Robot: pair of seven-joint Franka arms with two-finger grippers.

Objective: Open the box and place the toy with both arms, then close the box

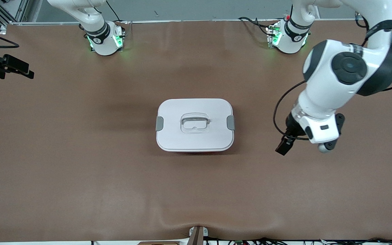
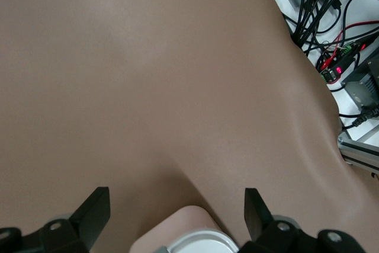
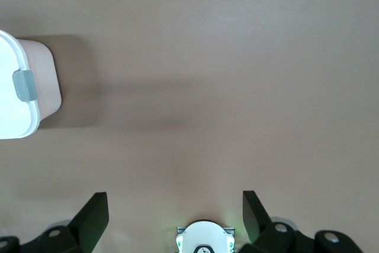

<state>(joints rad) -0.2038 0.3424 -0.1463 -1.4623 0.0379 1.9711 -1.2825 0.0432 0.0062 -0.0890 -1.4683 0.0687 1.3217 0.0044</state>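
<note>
Your box sits at the middle of the table, and its white lid is on and seated all round. Both grey clips lie flat against the short ends of the lid, one toward each arm's end of the table, and the recessed handle in the centre has nothing on it. A thin strip of pink shows under the lid's edge nearest the front camera. You cannot see inside: the lid covers everything, so whether the toy is in there cannot be told.

Around the box you have bare brown surface on every side, with wide room toward the front camera and toward both ends. The cover has a raised wrinkle at the edge nearest the front camera.

Your left gripper hangs over bare table toward the left arm's end, well apart from the box. In the left wrist view its fingers stand wide apart with nothing between them, and a corner of the box shows just below them.

Your right gripper is up by the right arm's end of the table, waiting. Its fingers are also spread wide and hold nothing; the right wrist view catches one clipped end of the box at its side.
</note>
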